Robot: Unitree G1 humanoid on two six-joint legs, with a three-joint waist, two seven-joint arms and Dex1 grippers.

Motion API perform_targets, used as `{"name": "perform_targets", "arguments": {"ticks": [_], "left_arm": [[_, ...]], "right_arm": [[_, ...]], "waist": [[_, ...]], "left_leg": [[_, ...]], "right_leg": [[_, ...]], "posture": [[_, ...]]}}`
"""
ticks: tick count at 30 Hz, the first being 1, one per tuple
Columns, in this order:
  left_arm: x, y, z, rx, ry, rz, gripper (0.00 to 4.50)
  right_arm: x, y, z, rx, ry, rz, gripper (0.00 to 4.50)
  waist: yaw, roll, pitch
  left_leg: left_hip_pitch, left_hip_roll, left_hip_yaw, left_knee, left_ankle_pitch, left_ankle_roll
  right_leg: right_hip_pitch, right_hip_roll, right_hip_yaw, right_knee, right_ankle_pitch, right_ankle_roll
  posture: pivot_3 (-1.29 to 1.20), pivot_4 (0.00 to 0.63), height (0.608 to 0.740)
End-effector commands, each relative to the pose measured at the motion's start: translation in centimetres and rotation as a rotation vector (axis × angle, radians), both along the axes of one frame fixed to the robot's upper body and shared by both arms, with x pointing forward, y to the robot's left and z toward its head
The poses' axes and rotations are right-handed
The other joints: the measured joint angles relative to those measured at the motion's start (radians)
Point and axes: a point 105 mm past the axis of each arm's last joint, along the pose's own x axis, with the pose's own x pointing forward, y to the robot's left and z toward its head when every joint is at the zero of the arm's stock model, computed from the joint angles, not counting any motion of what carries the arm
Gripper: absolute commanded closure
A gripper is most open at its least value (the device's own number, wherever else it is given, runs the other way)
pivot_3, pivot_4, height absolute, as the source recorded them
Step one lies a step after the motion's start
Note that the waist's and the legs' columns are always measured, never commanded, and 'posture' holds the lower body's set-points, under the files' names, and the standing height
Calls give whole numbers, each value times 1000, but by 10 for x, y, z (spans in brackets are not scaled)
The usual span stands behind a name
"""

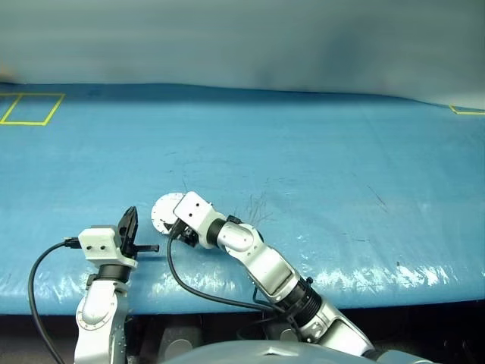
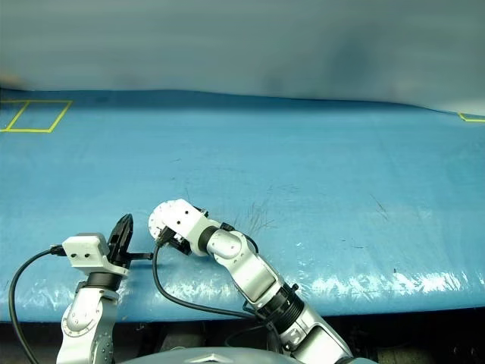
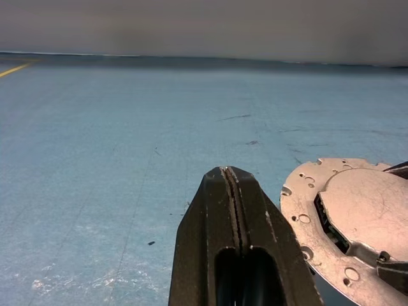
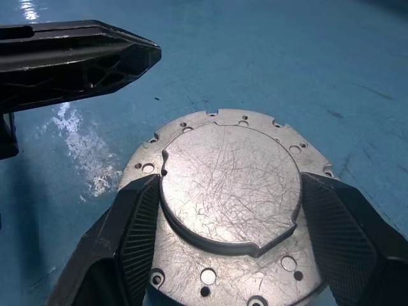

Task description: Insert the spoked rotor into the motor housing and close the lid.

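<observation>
the blue table point(image 1: 318, 152) carried the work near its front edge. there the lid point(image 4: 231, 185) was held tilted above the table, plain grey side showing. the right gripper point(image 4: 229, 220) straddled the lid's raised centre, fingers spread wide against its sides, holding it up. the left gripper point(image 3: 233, 191) hung just beside, clenched on nothing, seemingly kept clear.

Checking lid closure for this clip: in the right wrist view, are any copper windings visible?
No, the lid shows its plain scratched grey outer face.
</observation>
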Motion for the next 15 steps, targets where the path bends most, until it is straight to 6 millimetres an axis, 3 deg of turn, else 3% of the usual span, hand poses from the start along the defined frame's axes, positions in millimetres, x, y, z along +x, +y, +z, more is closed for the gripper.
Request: {"name": "perform_targets", "arguments": {"ticks": [1,15], "left_arm": [[-5,-15,0,32,5,-121,4500],[-41,-45,-25,-61,134,-387,4500]], "right_arm": [[1,6,7,9,-38,24,1443],[13,-10,-3,-80,46,102,1443]], "waist": [[-2,0,0],[-1,0,0]], "left_leg": [[0,0,0,0,0,0],[1,0,0,0,0,0]], "right_leg": [[0,0,0,0,0,0],[-1,0,0,0,0,0]], "posture": [[0,150,740],[0,150,740]]}}
